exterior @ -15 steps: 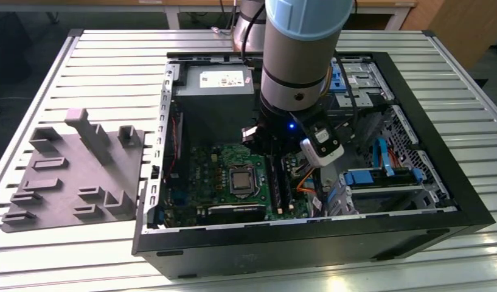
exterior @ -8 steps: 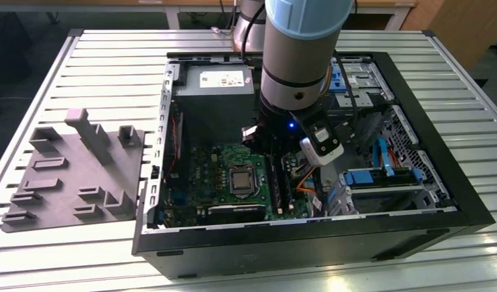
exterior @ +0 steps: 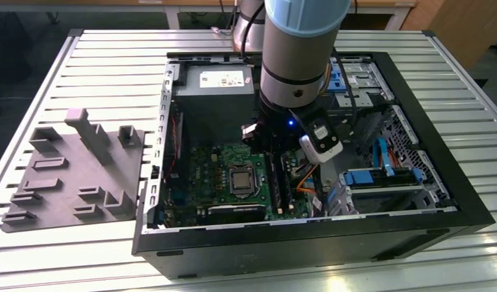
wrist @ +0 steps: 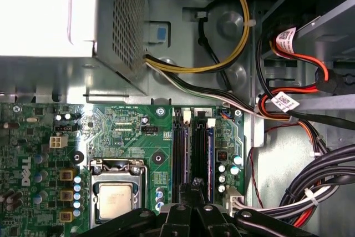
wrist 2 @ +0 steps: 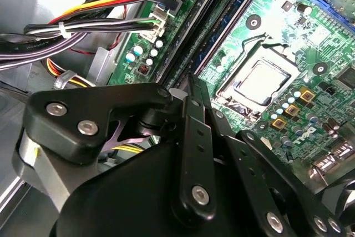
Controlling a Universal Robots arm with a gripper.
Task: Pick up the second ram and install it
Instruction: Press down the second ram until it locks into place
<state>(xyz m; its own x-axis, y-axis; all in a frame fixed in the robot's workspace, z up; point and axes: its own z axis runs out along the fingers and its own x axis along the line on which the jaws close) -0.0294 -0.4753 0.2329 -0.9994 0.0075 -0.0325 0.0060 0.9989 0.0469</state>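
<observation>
Open computer case on a slatted metal table, wooden furniture behind.

Slatted table under computer case, grey tray

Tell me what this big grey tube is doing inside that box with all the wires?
The grey tube is a robot arm. The box is an open computer case lying on a slatted table. One picture is taken from outside; the other two come from cameras riding near the arm's wrist. The black hand hovers over the green board, right above the long memory slots. A blue memory stick stands in one slot. The hand is not gripping it. Beside the case lies a grey holder tray.
</observation>
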